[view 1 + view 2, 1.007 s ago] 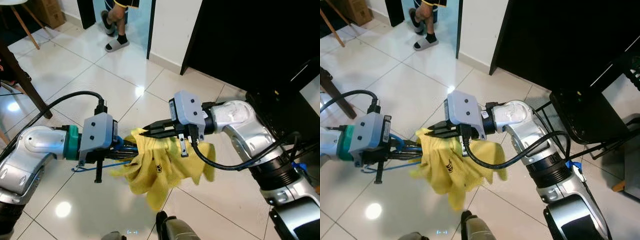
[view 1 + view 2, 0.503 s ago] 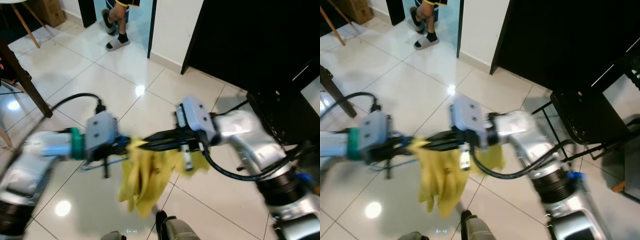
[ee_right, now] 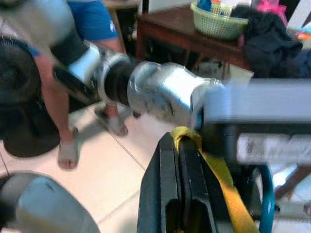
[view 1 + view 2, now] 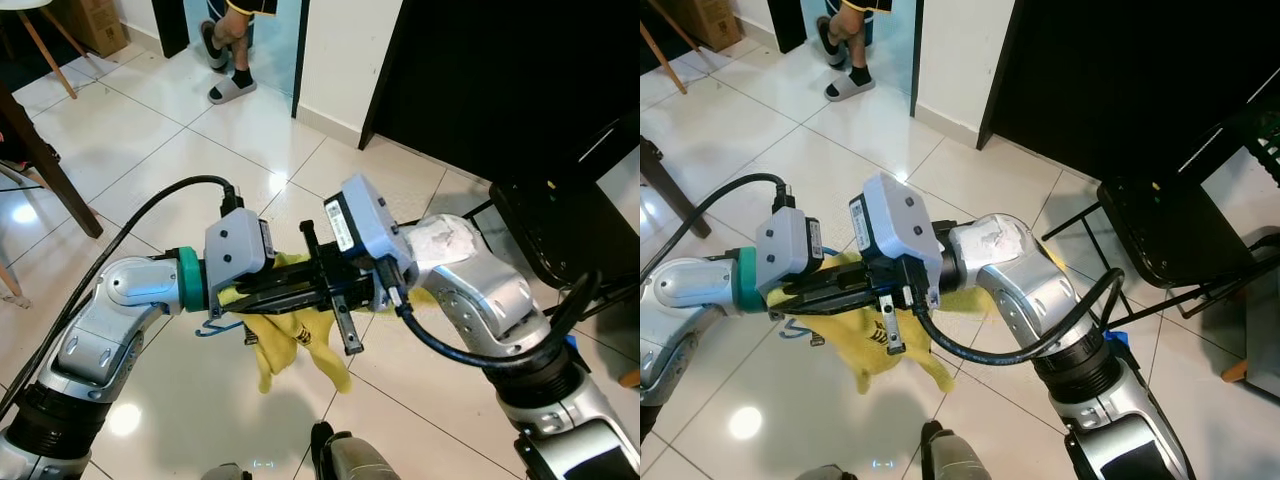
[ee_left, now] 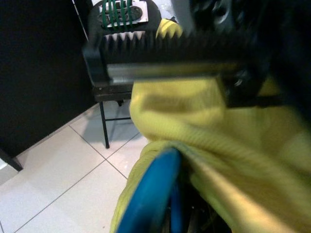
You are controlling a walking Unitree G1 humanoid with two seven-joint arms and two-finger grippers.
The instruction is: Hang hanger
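A yellow garment (image 4: 297, 343) hangs bunched from a blue hanger (image 4: 214, 329) held between my two arms above the tiled floor. My left gripper (image 4: 306, 291) points right and is shut on the hanger (image 5: 149, 195), with the cloth (image 5: 221, 145) draped over it. Crossing over from the right, my right gripper (image 4: 262, 299) lies alongside the left fingers. It is shut, and a strip of the yellow cloth (image 3: 215, 180) is pinched at its fingers (image 3: 171, 194). The hanger's hook sticks out under the left wrist.
A person (image 4: 232, 55) in slippers stands in the doorway at the back. A dark cabinet front (image 4: 500, 80) fills the back right, with a black folding chair (image 4: 560, 235) beside my right arm. A wooden table leg (image 4: 50, 155) stands on the left.
Both arms have drawn together. The right gripper has slid left along the left gripper's fingers. The garment has gone from spread wide to a narrower bunch.
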